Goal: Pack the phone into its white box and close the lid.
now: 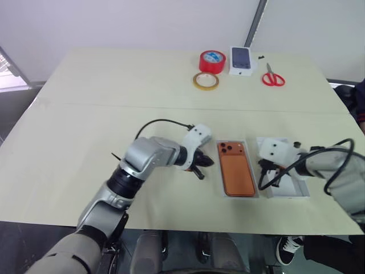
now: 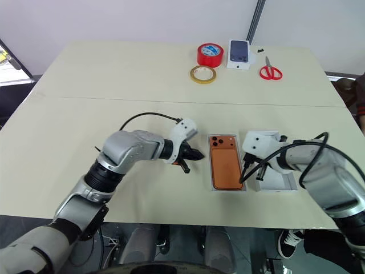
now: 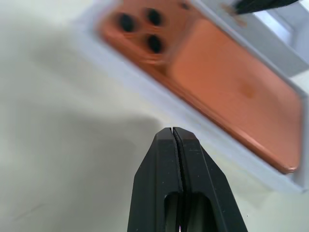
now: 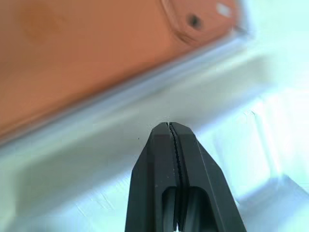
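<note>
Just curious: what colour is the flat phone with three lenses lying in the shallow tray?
Orange-copper; the phone shows best in the right eye view.

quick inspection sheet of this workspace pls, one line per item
surface: pale table, seam across it
job's things: phone lies camera side up in the white box; lid beside it, not on
clutter: red tape roll, tan tape ring, printed phone carton, red scissors at far edge
grippers: left gripper shut, empty, beside box; right gripper shut, over lid
cables: black cable on each arm
surroundings: white wall, dark floor
</note>
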